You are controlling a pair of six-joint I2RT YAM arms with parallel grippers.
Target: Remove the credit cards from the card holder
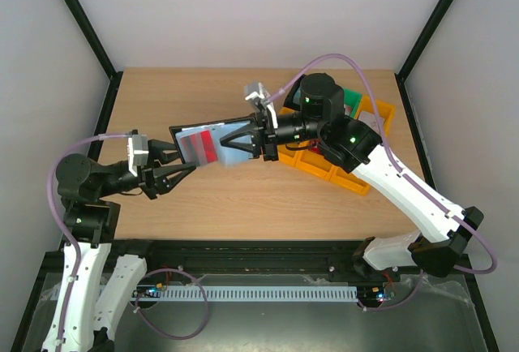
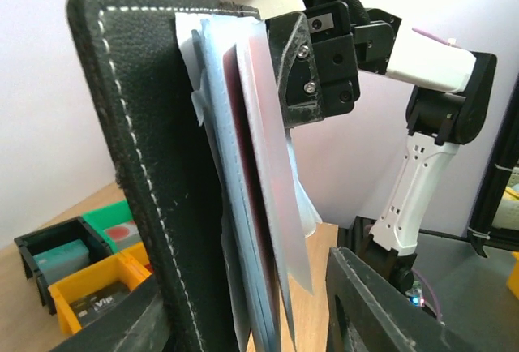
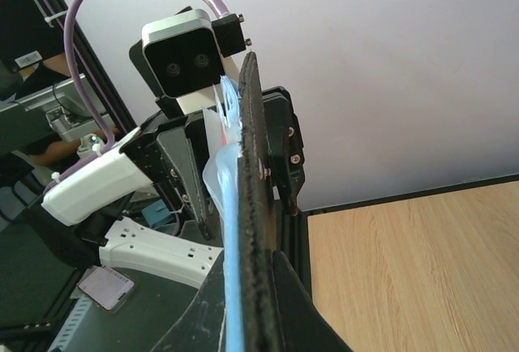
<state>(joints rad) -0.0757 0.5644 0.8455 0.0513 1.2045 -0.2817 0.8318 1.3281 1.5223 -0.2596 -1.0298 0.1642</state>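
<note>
The card holder (image 2: 146,165) is up in the air, pinched tight by the right hand (image 1: 261,137). Some credit cards (image 1: 203,147) are inside it, some already out in the bins. The left hand (image 1: 180,167) is spread apart at its loose end, holding nothing. Lots of room under it; yellow bins (image 1: 320,165) sit past its held end.

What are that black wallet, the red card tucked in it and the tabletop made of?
The black wallet looks like suede-like fabric or faux leather: matte, slightly fuzzy, with white stitching along its edge. The red card is probably plastic: thin, flat and stiff, with a smooth face. The tabletop is wood or a wood-look laminate, pale with visible grain; I cannot tell which.
</note>
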